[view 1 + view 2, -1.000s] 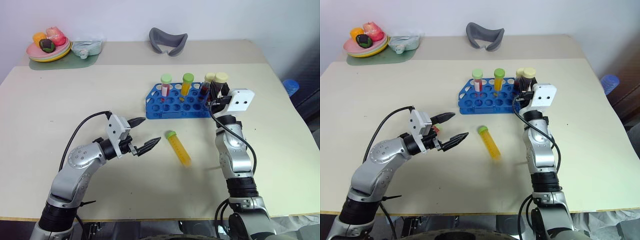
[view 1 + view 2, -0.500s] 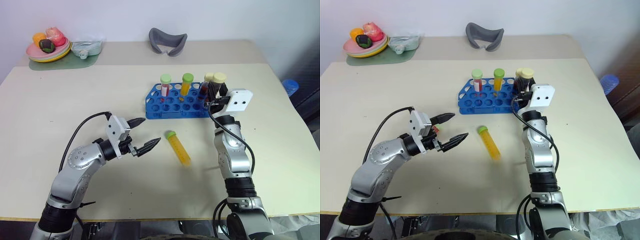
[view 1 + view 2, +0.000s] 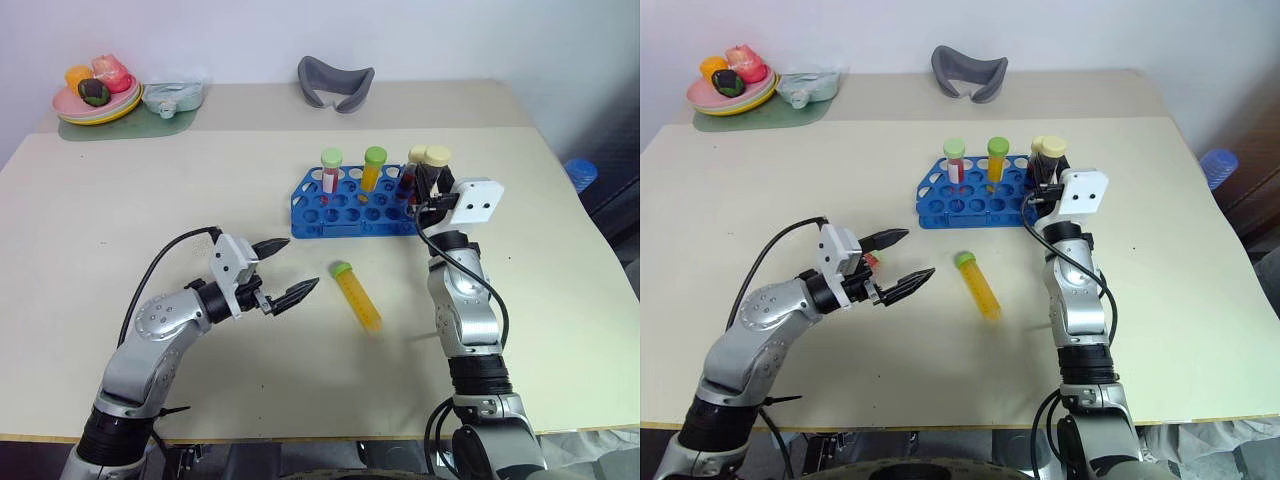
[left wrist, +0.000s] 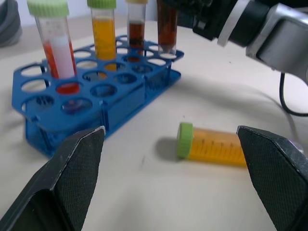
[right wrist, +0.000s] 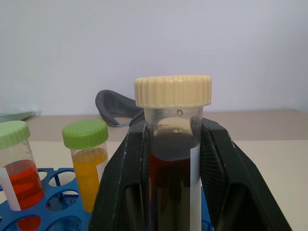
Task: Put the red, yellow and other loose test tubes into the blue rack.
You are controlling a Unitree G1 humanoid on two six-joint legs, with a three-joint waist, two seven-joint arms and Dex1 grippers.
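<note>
Over the last second almost nothing moved; our right pincer (image 3: 428, 183) remained clamped on the dark brown-red tube (image 5: 172, 159), pale-yellow cap up, held upright over the right end of the blue rack (image 3: 352, 205), which stood right of the counter's (image 3: 120, 200) centre, toward its far edge; whether its tip had entered a hole we could not tell; three tubes already stood in the rack; our left pincer (image 3: 283, 270) stayed wide open and empty near the counter's middle; the orange-yellow tube (image 3: 358, 296) lay loose just in front of the rack; we judged one insertion pending, one pick remaining.
</note>
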